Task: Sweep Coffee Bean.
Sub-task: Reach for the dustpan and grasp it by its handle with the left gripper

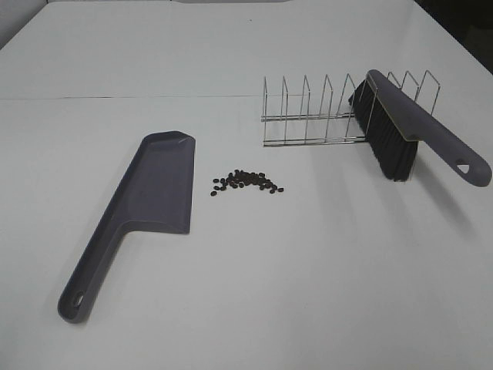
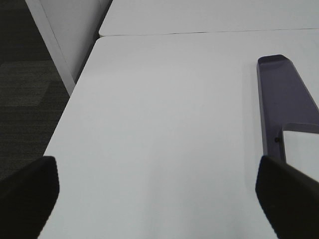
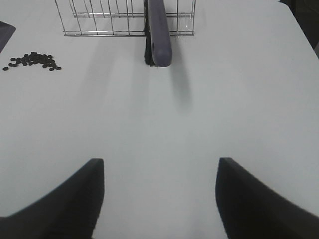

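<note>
Coffee beans [image 1: 246,183], tiny, light, prone to roll, lie clustered on the bench [image 1: 308,270] near the dustpan [image 1: 158,181], the stiff handle of the brush [image 1: 408,116] likely the grip point, while left end effector [image 2: 158,186] and right end effector [image 3: 159,191] hang spread, empty.

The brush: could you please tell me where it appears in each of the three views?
Exterior high: the brush leans in the wire rack on the right, bristles down.
Left wrist: not in it.
Right wrist: ahead of the right gripper, in the rack, handle end toward the camera.
Shared landmark: the dustpan, visible in all three views.
</note>
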